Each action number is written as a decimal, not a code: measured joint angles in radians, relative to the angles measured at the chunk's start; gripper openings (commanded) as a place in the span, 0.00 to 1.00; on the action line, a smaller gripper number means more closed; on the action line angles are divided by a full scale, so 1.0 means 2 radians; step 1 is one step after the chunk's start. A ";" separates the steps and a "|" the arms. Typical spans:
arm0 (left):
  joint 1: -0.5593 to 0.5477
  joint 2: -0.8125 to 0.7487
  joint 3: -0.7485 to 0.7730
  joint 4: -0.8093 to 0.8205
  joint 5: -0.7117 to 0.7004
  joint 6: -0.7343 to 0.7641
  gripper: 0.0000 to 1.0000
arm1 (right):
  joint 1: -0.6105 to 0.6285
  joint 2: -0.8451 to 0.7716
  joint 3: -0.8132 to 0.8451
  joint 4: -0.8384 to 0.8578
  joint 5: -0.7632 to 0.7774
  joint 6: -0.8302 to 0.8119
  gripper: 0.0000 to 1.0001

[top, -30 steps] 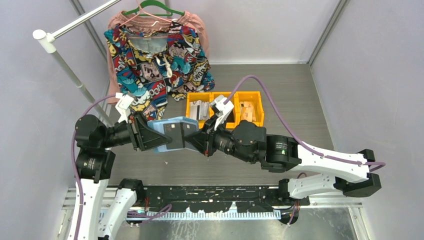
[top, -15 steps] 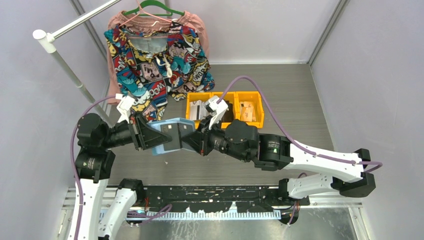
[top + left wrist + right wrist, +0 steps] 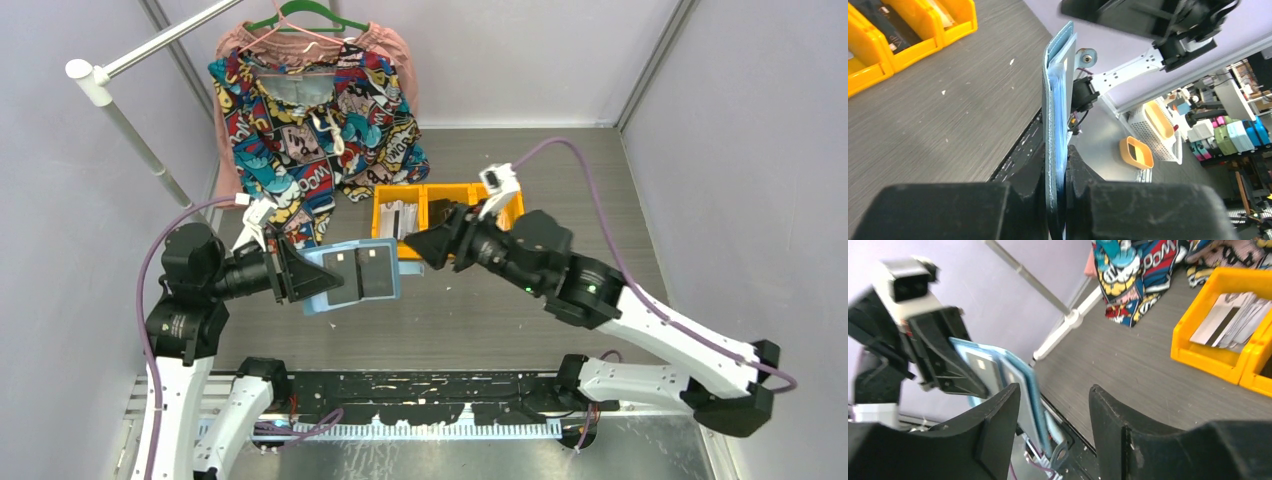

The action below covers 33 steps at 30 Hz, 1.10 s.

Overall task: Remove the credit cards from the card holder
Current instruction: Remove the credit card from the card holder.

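Left end effector [image 3: 298, 277] is clamped on the left edge of the card holder [image 3: 355, 278] and holds it raised above the counter [image 3: 580, 190]. The holder's open inner side faces the top camera. In the left wrist view the holder stands edge-on between the closed fingers [image 3: 1035, 172]. Two cards [image 3: 340, 272] show in its sleeves.

Right end effector [image 3: 418, 245] has its fingers apart with nothing between them.

Change from one second ago:
- The right end effector was then closed at the holder's right edge. It has since let go and drawn back to the right, and its tip is now just beside that edge, over the near side of the orange bins [image 3: 400, 189].
- The holder's right half, then covered by the right end effector, is now in plain view.
- The left grip and the holder remain in nearly the same place.

More cards lie in the left bin.
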 measured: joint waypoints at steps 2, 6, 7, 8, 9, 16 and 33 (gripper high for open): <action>0.000 0.003 0.002 -0.014 -0.007 0.010 0.00 | -0.012 -0.028 0.003 -0.008 0.004 0.004 0.57; 0.000 0.009 0.003 -0.030 -0.021 0.022 0.00 | -0.012 -0.046 0.014 0.012 -0.033 0.023 0.51; 0.000 0.010 0.003 -0.032 -0.023 0.023 0.00 | -0.012 -0.043 0.014 0.026 -0.051 0.030 0.52; 0.000 0.011 0.003 -0.033 -0.026 0.023 0.00 | -0.011 -0.034 0.014 0.040 -0.071 0.039 0.51; 0.000 0.011 0.003 -0.035 -0.028 0.023 0.00 | -0.011 -0.024 0.014 0.051 -0.086 0.046 0.52; 0.000 0.011 0.003 -0.036 -0.022 0.019 0.00 | -0.012 0.081 -0.009 0.095 -0.191 0.082 0.52; 0.002 0.011 0.003 0.027 0.029 -0.058 0.00 | -0.035 0.101 -0.059 0.261 -0.323 0.174 0.24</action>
